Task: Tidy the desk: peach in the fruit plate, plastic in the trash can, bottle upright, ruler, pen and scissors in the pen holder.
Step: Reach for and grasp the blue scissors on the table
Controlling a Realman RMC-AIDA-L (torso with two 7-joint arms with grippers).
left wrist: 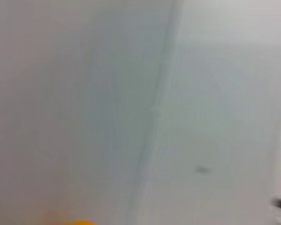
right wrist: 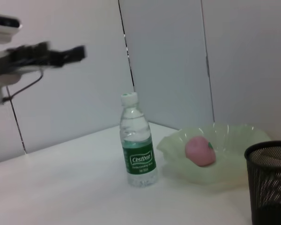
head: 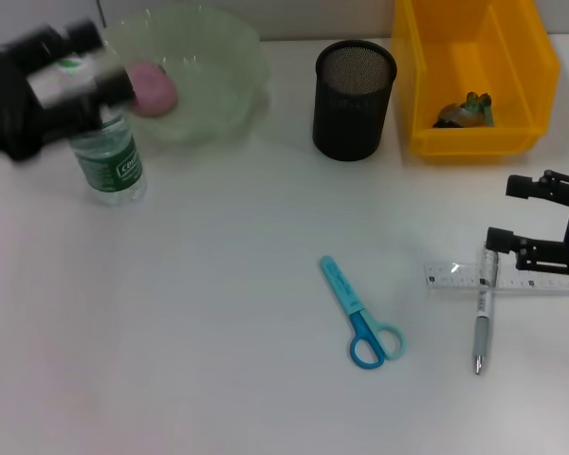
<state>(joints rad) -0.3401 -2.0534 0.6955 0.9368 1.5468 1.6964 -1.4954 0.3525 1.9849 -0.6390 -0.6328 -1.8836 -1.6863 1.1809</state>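
The water bottle [head: 110, 159] stands upright at the back left and also shows in the right wrist view [right wrist: 138, 140]. My left gripper [head: 100, 64] is blurred and raised above the bottle's top, apart from it; it also shows in the right wrist view [right wrist: 51, 54]. The pink peach [head: 153, 90] lies in the green fruit plate [head: 223, 57]. The blue scissors [head: 360, 313] lie mid-table. The clear ruler [head: 531, 281] and the pen [head: 483, 313] lie crossed at the right. My right gripper [head: 509, 213] is open just above them. Crumpled plastic [head: 467, 111] lies in the yellow bin [head: 541, 57].
The black mesh pen holder [head: 354, 100] stands between the plate and the yellow bin, and it also shows in the right wrist view [right wrist: 269, 178]. The left wrist view shows only a blurred wall.
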